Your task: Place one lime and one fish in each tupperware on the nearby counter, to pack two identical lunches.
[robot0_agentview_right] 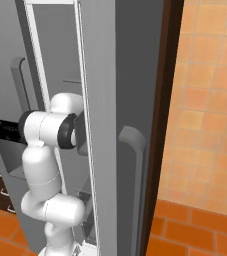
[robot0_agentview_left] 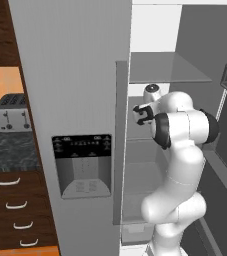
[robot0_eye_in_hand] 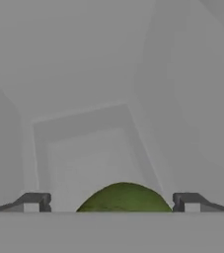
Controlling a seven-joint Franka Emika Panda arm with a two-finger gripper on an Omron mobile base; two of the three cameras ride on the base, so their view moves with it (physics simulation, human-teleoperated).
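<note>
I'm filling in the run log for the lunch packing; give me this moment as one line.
stage: reaching into fridge | gripper: open | lime: between fingers, not gripped | toaster: on counter

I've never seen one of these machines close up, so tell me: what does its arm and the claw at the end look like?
The arm is glossy white, built of rounded, tube-like segments joined by dark black rings. It ends in a white hand with a black two-finger gripper. In the hand view, the fingertips are small dark grey blocks with pale pads. No cables or markings are visible.

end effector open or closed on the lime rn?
Open. In the hand view the end effector has its fingertips spread wide, with the lime sitting between them and a clear gap only on the left, so nothing is gripped.
</note>
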